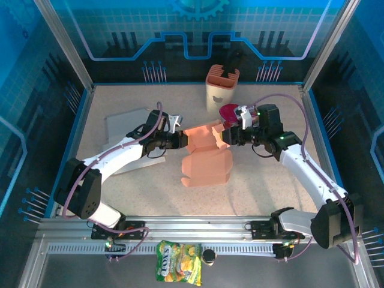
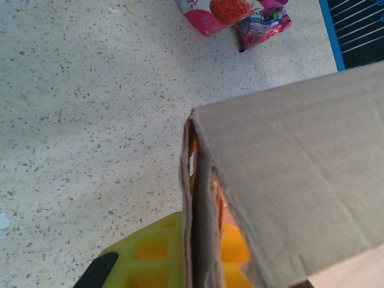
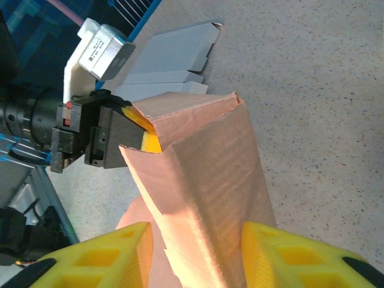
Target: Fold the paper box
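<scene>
One paper box [image 1: 205,159], salmon-orange card, sits mid-bench [image 1: 252,186] between the two arms. Its lower body lies flat on the surface with the long axis running near to far. The far end is raised off the bench as a panel creased into a narrow tent. The card is matte and lightly wrinkled, and the left wrist view shows a doubled edge end-on. The left gripper [image 1: 179,139] is clamped on the panel's left corner, with the card pinched between its yellow pads. The right gripper [image 1: 227,135] faces it from the opposite side. Its yellow fingers [image 3: 102,258] stand apart, one on each side of the fold with the panel between them; whether they press the card yet, I cannot tell. Judgement: the next move hinges on the crease lying roughly along the line joining the two grippers, straight ahead of the right one, with both arms equally near. Further out, grey flat card sheets [image 1: 126,127] lie beyond the left arm. A pink snack packet [image 1: 230,111] sits just behind the right gripper.
</scene>
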{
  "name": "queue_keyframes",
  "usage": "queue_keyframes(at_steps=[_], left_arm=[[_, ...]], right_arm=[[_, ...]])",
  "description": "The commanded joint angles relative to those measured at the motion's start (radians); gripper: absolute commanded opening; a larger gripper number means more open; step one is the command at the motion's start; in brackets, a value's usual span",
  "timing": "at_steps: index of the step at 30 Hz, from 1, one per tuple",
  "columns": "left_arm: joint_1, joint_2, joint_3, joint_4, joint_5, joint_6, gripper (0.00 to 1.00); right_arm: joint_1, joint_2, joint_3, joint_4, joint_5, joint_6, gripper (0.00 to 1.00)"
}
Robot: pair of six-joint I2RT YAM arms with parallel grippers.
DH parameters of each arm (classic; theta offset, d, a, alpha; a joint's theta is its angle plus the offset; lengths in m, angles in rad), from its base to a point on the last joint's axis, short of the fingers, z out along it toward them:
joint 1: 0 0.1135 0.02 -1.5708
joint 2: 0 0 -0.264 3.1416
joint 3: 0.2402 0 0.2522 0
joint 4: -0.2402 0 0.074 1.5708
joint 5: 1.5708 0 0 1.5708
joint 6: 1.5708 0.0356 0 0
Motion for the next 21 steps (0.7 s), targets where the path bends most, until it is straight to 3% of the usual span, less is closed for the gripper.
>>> queue_keyframes(at_steps=[1, 14, 21], left_arm=[[0.007, -0.019, 0.03, -0.017, -0.002, 0.017, 0.0], [0.007, -0.038, 0.027, -0.03, -0.006, 0.019, 0.0], [0.006, -0.043, 0.025, -0.034, -0.008, 0.019, 0.0]], right_arm=[[0.039, 0.015, 0.058, -0.058, 0.126, -0.029, 0.43], [0.256, 0.11, 0.185, -0.186, 0.63, -0.098, 0.39], [0.375, 0.204, 0.259, -0.254, 0.954, -0.067, 0.28]])
